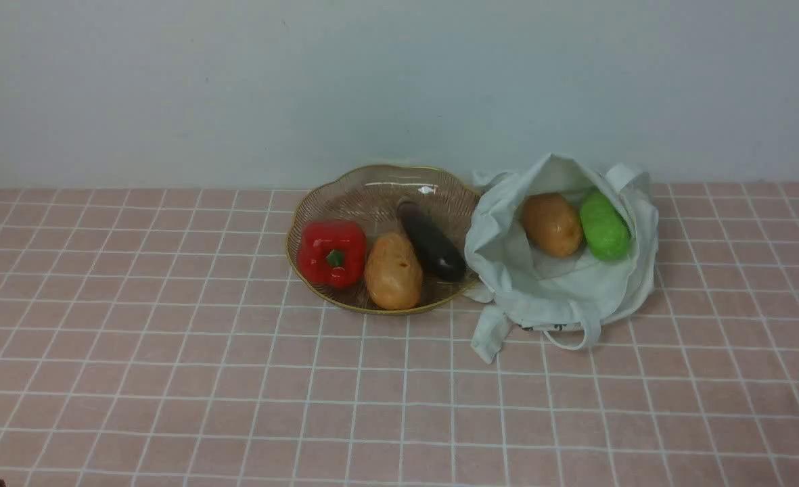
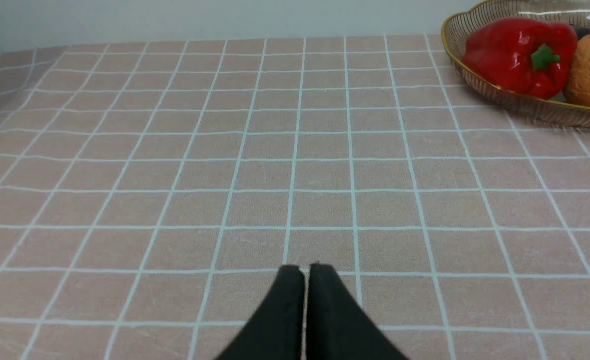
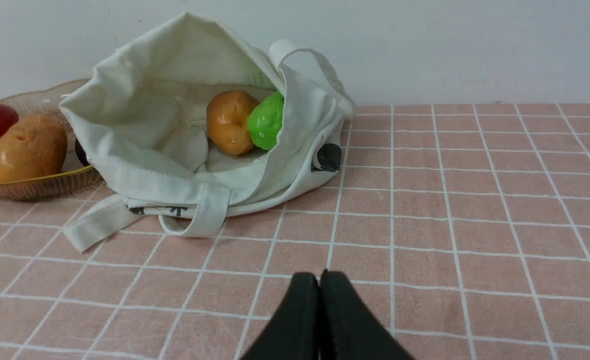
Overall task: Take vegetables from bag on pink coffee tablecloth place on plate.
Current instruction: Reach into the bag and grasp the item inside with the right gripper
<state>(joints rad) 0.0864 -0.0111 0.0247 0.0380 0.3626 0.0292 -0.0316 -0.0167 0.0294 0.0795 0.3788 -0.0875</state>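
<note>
The off-white bag point(image 1: 561, 284) lies open on the pink grid tablecloth point(image 1: 169, 379), right of the plate point(image 1: 379, 189). An orange-brown potato point(image 1: 552, 224) and a green vegetable point(image 1: 604, 227) lie inside the bag; both show in the right wrist view, the potato point(image 3: 230, 121) next to the green one point(image 3: 265, 120). A second potato point(image 1: 392, 272) lies on the plate. My left gripper point(image 2: 306, 270) is shut and empty, low over bare cloth, well short of the plate point(image 2: 529, 105). My right gripper point(image 3: 319, 277) is shut and empty, in front of the bag point(image 3: 150, 165). Neither arm shows in the front view.
A red bell pepper point(image 1: 331, 253) and a dark eggplant point(image 1: 431, 242) also lie on the plate. The bag's strap handles point(image 1: 490, 338) trail toward the front. A pale wall point(image 1: 399, 81) stands behind the table.
</note>
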